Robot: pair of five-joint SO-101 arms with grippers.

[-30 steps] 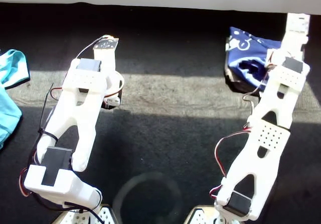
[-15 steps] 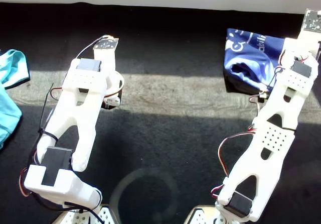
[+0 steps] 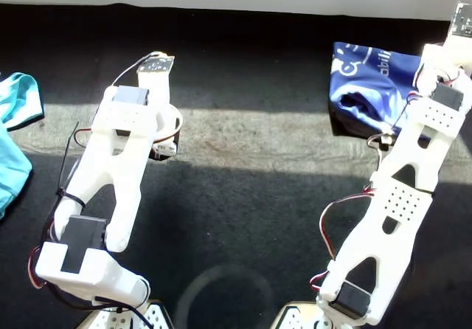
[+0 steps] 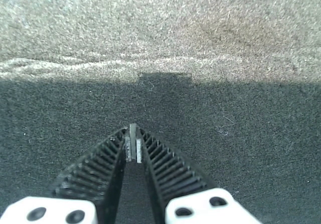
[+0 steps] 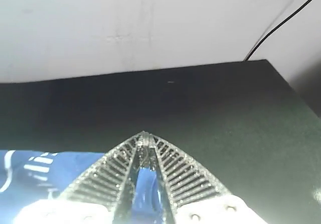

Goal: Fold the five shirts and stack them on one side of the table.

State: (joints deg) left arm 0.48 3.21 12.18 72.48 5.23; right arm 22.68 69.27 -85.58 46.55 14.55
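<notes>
Right claw [image 5: 144, 137] is hanging shut, empty, over the blue shirt [image 3: 365, 93]; you're probably needing the teal shirt [image 3: 13, 167] next.

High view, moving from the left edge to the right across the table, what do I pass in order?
From the left: turquoise shirt → left arm → blue shirt. The right arm overlaps the blue shirt, so it has no clear place in the order.

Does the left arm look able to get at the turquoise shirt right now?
Probably yes: the turquoise shirt lies beside the left arm, with only dark table between them.
</notes>
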